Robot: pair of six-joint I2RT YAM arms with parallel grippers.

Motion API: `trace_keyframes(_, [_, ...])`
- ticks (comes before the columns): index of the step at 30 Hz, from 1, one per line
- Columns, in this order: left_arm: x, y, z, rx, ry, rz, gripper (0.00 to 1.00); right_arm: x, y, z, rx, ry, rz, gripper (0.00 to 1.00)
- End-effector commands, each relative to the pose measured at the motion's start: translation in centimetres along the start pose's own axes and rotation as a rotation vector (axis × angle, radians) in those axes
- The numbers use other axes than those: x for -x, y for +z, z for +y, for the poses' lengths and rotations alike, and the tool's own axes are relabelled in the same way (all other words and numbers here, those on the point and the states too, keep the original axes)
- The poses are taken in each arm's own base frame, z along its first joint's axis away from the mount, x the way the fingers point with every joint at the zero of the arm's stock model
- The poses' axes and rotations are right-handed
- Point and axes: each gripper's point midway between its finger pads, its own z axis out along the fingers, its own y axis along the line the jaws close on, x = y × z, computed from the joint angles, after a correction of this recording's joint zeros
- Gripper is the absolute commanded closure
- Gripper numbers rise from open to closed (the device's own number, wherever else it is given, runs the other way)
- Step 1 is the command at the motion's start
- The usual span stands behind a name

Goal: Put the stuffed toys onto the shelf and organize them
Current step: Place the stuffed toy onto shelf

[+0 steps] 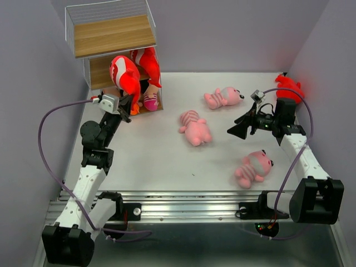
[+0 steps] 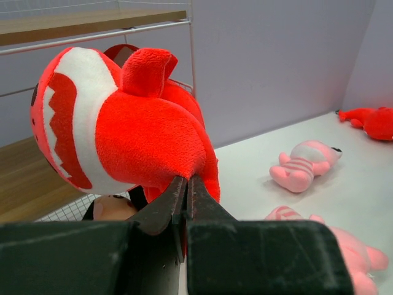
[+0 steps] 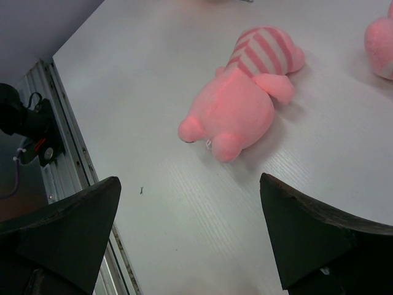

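Right pincer (image 1: pixel 238 129) (image 3: pixel 189 184) hangs spread wide and empty above the right side of the tabletop (image 1: pixel 144 161). Closer to the near edge, on the right, lies one pink striped animal (image 1: pixel 253 167). A second pink animal (image 1: pixel 194 128) (image 3: pixel 242 101) lies near the middle of the tabletop, to the left of the spread fingers. Farther back on the left, the left pincer (image 1: pixel 125 105) (image 2: pixel 187 181) is pressed together on the underside of a red shark (image 1: pixel 125 72) (image 2: pixel 141 123), which it holds up at the open front of the shelf (image 1: pixel 111 36) (image 2: pixel 92 21). The shelf stands in the far left corner. A doll (image 1: pixel 150 100) lies at its foot below the shark, and a second red shark (image 1: pixel 149 64) sits on it just behind. A third pink animal (image 1: pixel 222 97) (image 2: pixel 304 166) lies toward the far edge. A plain red toy (image 1: pixel 289 88) (image 2: pixel 371 120) lies in the far right corner.
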Motion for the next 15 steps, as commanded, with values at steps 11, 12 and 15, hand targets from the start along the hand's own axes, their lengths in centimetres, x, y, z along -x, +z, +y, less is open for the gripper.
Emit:
trace_keyframes(11, [2.1, 0.9, 2.5, 0.026, 0.056, -0.092, 1.0, 0.8, -0.5, 0.3, 0.004, -0.046, -0.03, 0.0])
trace_keyframes(12, [2.1, 1.1, 2.6, 0.026, 0.057, -0.09, 1.0, 0.7, -0.4, 0.2, 0.004, -0.043, -0.029, 0.0])
trace_keyframes(15, [1.9, 1.5, 3.1, 0.028, 0.063, -0.087, 1.0, 0.7, -0.4, 0.3, 0.006, -0.043, -0.029, 0.0])
